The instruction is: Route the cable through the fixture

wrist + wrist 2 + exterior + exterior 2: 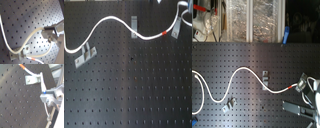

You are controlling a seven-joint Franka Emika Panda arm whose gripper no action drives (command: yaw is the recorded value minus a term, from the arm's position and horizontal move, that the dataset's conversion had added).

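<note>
The white cable (109, 19) runs in waves from the first exterior view's left to its right, with its red band (165, 32) just short of the fixture (178, 27), a slim slanted silver clip. Past the band the cable bends up against the fixture's head; I cannot tell whether it sits inside. In the second exterior view the fixture (303, 79) lies beside my gripper (311, 93) at the right edge. In the second wrist view the cable (42, 81) passes the fixture (32, 79) and loops back through my gripper (45, 93), which looks shut on it.
A black perforated board (129, 90) carries everything. A short upright grey clip (135, 23) stands by the cable's middle dip. A wider two-pronged grey bracket (84, 55) sits at the first exterior view's left. Bins and clutter (252, 20) line the board's far side in the second exterior view.
</note>
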